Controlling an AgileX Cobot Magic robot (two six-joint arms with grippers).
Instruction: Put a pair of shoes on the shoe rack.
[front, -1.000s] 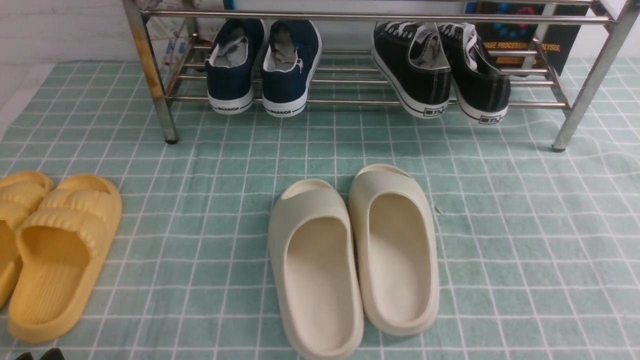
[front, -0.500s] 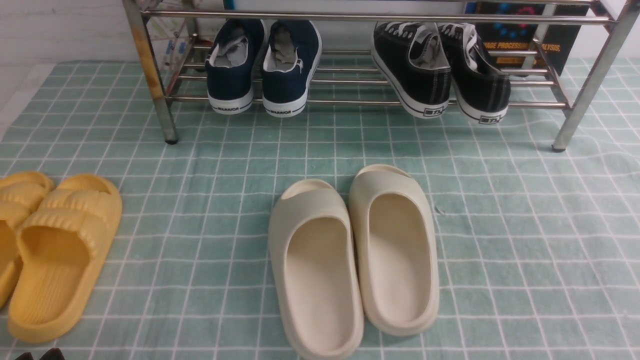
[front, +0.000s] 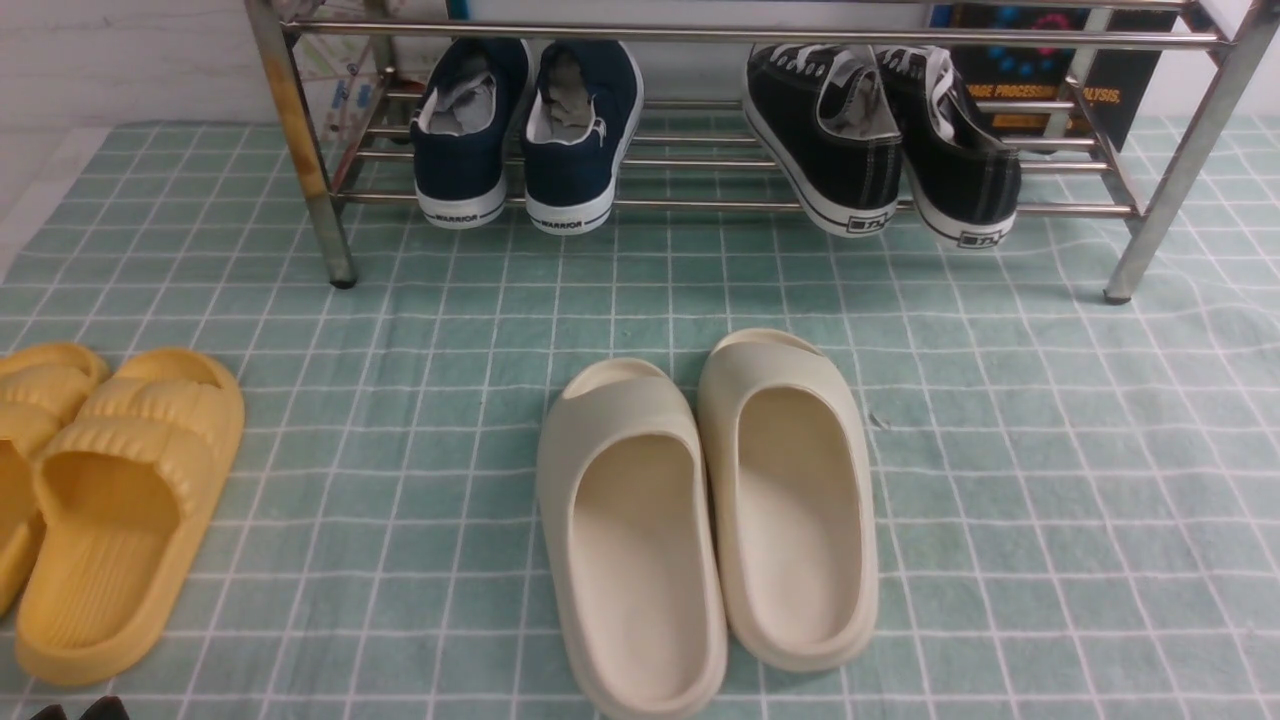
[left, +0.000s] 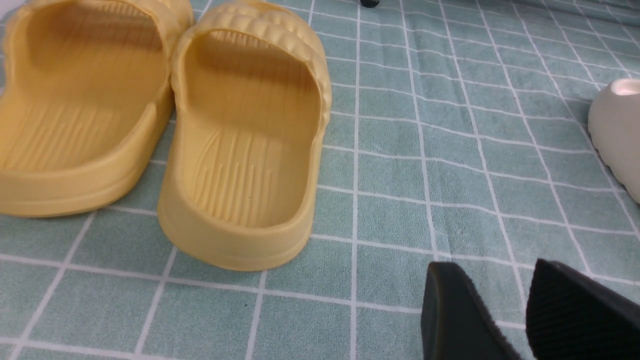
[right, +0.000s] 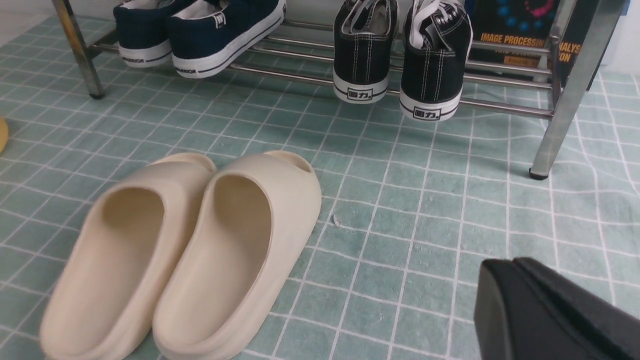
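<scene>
The pair of black sneakers (front: 880, 150) sits on the lower shelf of the steel shoe rack (front: 700, 205), at its right side, heels toward me and hanging over the front bar. Both sneakers also show in the right wrist view (right: 395, 55), resting on the rack's bars (right: 500, 106). My left gripper (left: 492, 272) is open and empty, low over the green cloth beside the yellow slides; its tips just show at the front view's bottom left (front: 75, 710). My right gripper (right: 505, 267) is shut and empty, raised above the cloth, to the right of the cream slides and well short of the rack.
Navy WARRIOR sneakers (front: 525, 130) sit on the rack's left side. Cream slides (front: 710, 510) lie mid-floor on the green checked cloth (front: 1050, 480). Yellow slides (front: 110, 500) lie at the left. A dark printed box (front: 1040, 80) stands behind the rack. The left rack leg (front: 300, 140) is rust-stained.
</scene>
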